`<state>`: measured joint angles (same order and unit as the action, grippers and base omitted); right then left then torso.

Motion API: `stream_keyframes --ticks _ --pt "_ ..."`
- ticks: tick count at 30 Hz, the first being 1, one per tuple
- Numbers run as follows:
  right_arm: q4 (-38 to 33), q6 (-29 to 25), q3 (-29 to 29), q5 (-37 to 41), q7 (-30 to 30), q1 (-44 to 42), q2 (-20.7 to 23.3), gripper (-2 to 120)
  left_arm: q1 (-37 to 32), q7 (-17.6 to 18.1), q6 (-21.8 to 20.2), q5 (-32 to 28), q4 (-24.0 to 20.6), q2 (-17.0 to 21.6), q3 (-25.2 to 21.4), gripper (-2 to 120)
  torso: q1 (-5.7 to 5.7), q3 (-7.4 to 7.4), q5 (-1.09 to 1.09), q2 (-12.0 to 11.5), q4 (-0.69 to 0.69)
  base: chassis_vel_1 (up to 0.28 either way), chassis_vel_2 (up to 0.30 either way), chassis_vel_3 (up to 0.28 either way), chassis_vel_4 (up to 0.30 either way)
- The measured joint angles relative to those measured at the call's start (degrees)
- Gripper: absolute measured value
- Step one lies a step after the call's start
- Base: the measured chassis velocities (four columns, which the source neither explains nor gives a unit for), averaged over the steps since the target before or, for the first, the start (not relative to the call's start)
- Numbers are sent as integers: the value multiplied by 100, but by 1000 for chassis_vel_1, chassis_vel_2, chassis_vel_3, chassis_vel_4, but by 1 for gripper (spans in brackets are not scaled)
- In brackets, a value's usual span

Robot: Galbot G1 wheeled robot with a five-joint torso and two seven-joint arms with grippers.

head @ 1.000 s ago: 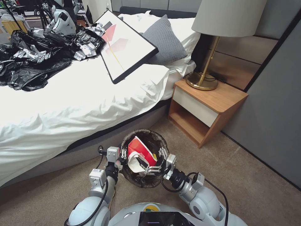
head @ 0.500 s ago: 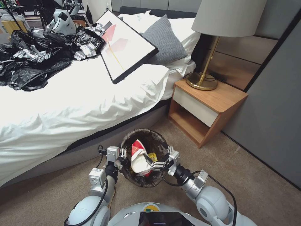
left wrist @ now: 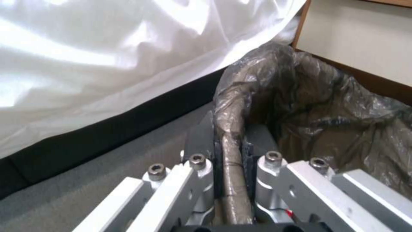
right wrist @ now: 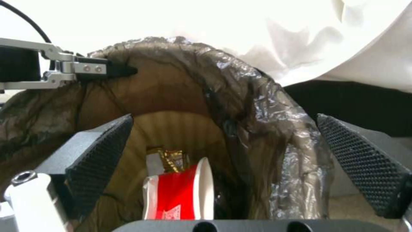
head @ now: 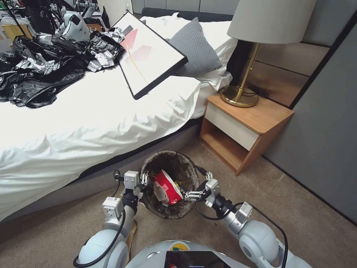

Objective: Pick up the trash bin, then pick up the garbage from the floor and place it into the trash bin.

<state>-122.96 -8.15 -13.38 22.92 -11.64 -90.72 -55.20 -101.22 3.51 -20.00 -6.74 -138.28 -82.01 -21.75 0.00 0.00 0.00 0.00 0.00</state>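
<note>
— Why is the left claw [head: 143, 183] clamped on that small round bucket lined with a dark brown bag [head: 178, 167]?

— To hold the bin off the beige carpet [head: 297, 208], I'd say, right by the white-sheeted bed [head: 93, 123], so litter can be dropped in from above. From the left wrist you can see its pads pinched tight on the bag-covered rim [left wrist: 231, 154], one inside, one outside.

— And the right claw [head: 190, 194]?

— Spread wide, holding nothing. It sits at the opposite side of the rim, one finger over the opening, the other outside the rim.

— So where's the rubbish?

— The crumpled red-and-white paper carton [head: 166, 183] lies down inside the bin, apart from the right claw's fingers and below them. Its own camera looks between the open pads straight onto the carton [right wrist: 180, 193], with a gold-coloured wrapper [right wrist: 169, 158] tucked beside it.

— Job done, then?

— That piece looks delivered. I can't see more litter on the carpet from here, though the robot's body hides some of it.
</note>
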Motion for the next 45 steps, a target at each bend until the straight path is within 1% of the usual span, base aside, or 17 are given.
stream_keyframes --ticks 8,15,18,20,21,23,24,26,27,28,30,32,33,35,37,40,45 --pt "-41 -156 -183 -17 -12 -165 78 100 78 16 -11 -60 47 -5 -57 7 0 0 -1 0 0 0 0 0 0" --pt "-106 -275 -433 -17 -13 -301 62 100 108 18 -17 -94 57 -1 -77 7 0 0 0 0 0 0 0 0 0" --pt "-223 -396 -576 -37 93 -455 31 100 133 22 -18 -110 107 1 -93 7 0 0 0 0 0 0 0 0 0" --pt "-435 -569 -777 -129 328 -657 -66 100 162 27 -18 -123 159 -2 -102 7 0 0 -1 0 0 0 0 0 0" --pt "-435 -569 -777 -129 328 -657 -66 100 162 27 -18 -123 159 -2 -102 7 0 0 -1 0 0 0 0 0 0" --pt "-635 -707 -962 -268 654 -851 -249 100 187 31 -18 -128 198 -9 -108 7 0 0 0 0 0 0 0 0 0" --pt "-635 -707 -962 -268 654 -851 -249 100 187 31 -18 -128 198 -9 -108 7 0 0 0 0 0 0 0 0 0" --pt "-778 -831 -1144 -432 971 -1065 -519 100 211 34 -18 -142 228 -12 -129 7 0 0 -1 0 0 0 0 0 0" --pt "-856 -1021 -1332 -640 1238 -1300 -843 100 209 40 -12 -165 237 -5 -165 7 0 0 -1 0 -1 0 0 0 0" --pt "-856 -1021 -1332 -640 1238 -1300 -843 100 209 40 -12 -165 237 -5 -165 7 0 0 -1 0 -1 0 0 0 0" --pt "-858 -1212 -1463 -828 1375 -1448 -1102 100 189 42 3 -182 235 10 -182 7 0 0 -1 0 0 0 0 0 0" --pt "-818 -1315 -1523 -920 1435 -1490 -1316 100 172 43 36 -192 219 17 -185 7 0 0 -1 0 0 0 0 0 0" --pt "-818 -1315 -1523 -920 1435 -1490 -1316 100 172 43 36 -192 219 17 -185 7 0 0 -1 0 0 0 0 0 0" --pt "-722 -1419 -1574 -991 1451 -1487 -1528 100 162 54 62 -204 197 18 -185 7 0 0 0 0 0 0 0 0 0" --pt "-694 -1445 -1581 -1006 1454 -1481 -1577 100 158 57 69 -205 194 16 -185 7 0 0 -1 0 0 0 0 0 0" --pt "-488 -1598 -1608 -1068 1460 -1439 -1826 100 139 71 108 -221 184 10 -179 7 0 0 0 0 0 0 0 0 0" --pt "-334 -1739 -1603 -1127 1429 -1432 -1927 100 122 83 120 -246 171 7 -161 7 0 0 0 0 0 0 0 0 0"
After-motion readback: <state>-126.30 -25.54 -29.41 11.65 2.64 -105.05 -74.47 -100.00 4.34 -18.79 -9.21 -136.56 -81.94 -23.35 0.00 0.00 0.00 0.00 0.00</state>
